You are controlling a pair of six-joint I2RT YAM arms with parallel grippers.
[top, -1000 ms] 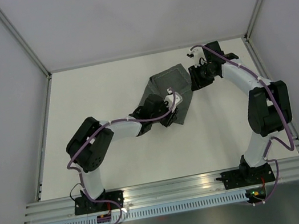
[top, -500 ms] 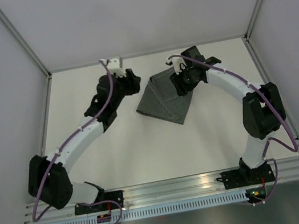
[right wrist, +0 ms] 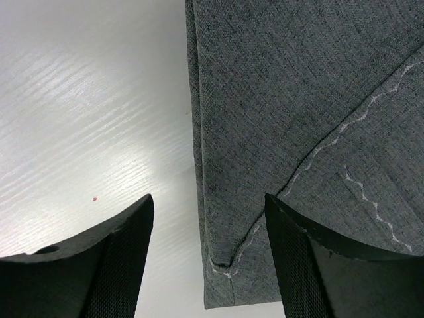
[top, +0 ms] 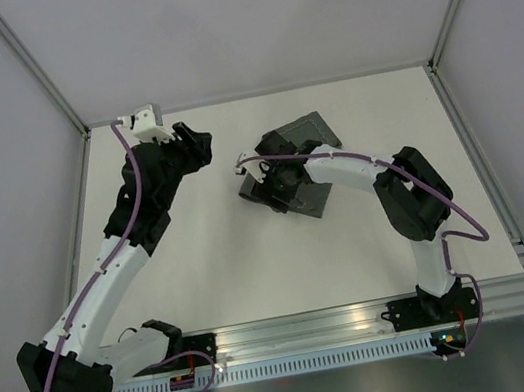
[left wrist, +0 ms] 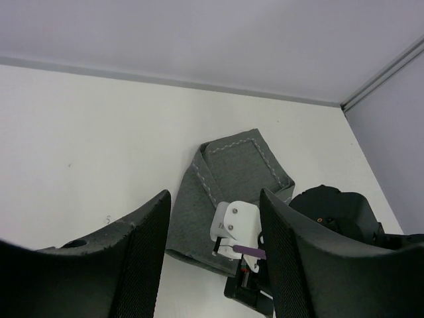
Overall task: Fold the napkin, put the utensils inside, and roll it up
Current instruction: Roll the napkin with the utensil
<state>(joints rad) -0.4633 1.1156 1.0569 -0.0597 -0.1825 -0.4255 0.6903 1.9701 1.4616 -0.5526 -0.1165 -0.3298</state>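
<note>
The napkin [top: 305,136] is a dark grey cloth with pale hem stitching, lying folded on the white table at back centre. My right gripper [top: 264,194] hangs low over its left edge, open. In the right wrist view the jaws [right wrist: 209,258] straddle the folded edge and a corner of the napkin [right wrist: 298,99] without holding it. My left gripper [top: 201,149] is open and empty, raised to the left of the napkin. In the left wrist view its jaws [left wrist: 215,265] frame the napkin [left wrist: 232,169] and the right wrist's white mount [left wrist: 235,226]. No utensils are in view.
A metal frame rail [top: 254,94] and pale walls bound the white table [top: 255,268] at the back and sides. The right arm's elbow [top: 409,192] is bent right of the napkin. The left arm [top: 112,268] stretches along the left side.
My left arm has swung off the napkin to the back left. My right gripper has crossed from the napkin's right side to its left edge. The napkin still lies folded much as before.
</note>
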